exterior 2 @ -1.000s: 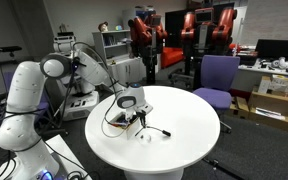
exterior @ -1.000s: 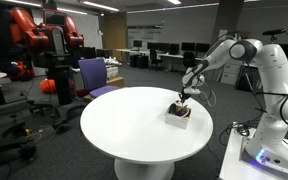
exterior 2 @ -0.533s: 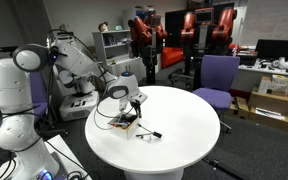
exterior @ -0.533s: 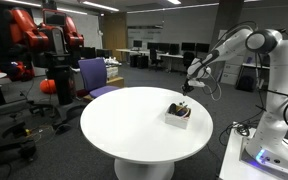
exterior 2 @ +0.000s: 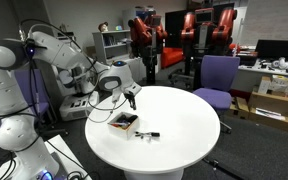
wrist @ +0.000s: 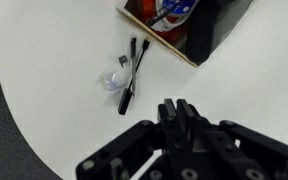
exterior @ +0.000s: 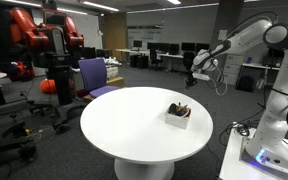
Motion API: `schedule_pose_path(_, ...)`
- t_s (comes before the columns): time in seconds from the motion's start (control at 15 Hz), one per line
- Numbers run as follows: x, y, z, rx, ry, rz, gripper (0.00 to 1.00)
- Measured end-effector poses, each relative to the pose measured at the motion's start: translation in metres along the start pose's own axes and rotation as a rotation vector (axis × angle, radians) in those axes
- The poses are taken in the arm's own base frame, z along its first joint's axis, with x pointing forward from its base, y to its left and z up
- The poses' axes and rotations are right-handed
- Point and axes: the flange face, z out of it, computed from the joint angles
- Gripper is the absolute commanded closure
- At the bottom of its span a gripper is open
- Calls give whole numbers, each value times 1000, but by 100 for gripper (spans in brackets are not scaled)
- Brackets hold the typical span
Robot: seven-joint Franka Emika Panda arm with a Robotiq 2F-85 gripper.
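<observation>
Lifted well clear of the box [exterior: 179, 114], left on the table [exterior: 124, 130]. Kept the claw [wrist: 180, 106] pinched together, seemingly holding something thin.

I am seeing wide bare surface across most of the round white table [exterior: 124, 130]. Only the small open box [exterior 2: 123, 121] near the rim and the few small items [wrist: 130, 85] lying just beside it are taking up room. My gripper [exterior 2: 131, 96] is hanging above the table with open air beneath. A purple chair [exterior: 94, 72] is crowding one side of the rim.
</observation>
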Motion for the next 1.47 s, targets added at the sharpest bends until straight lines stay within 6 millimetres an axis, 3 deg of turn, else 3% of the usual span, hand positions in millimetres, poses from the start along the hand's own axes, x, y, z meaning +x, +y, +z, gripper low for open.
schedule_pose_path(0.13, -1, 2, -1, 0, -1, 4, 54)
schedule_pose_path(0.33, 0, 9, 11, -16, -20, 15, 32)
schedule_pose_path(0.6, 0, 20, 56, -63, -82, 26, 2)
schedule_pose_path(0.67, 0, 22, 71, -76, -99, 27, 0)
schedule_pose_path(1.13, 17, 39, 165, -167, -166, 48, 3)
schedule_pose_path(1.27, 25, 43, 183, -189, -169, 68, 13)
schedule_pose_path(1.33, 28, 44, 191, -200, -168, 78, 30)
schedule_pose_path(1.47, 34, 45, 202, -216, -165, 93, 43)
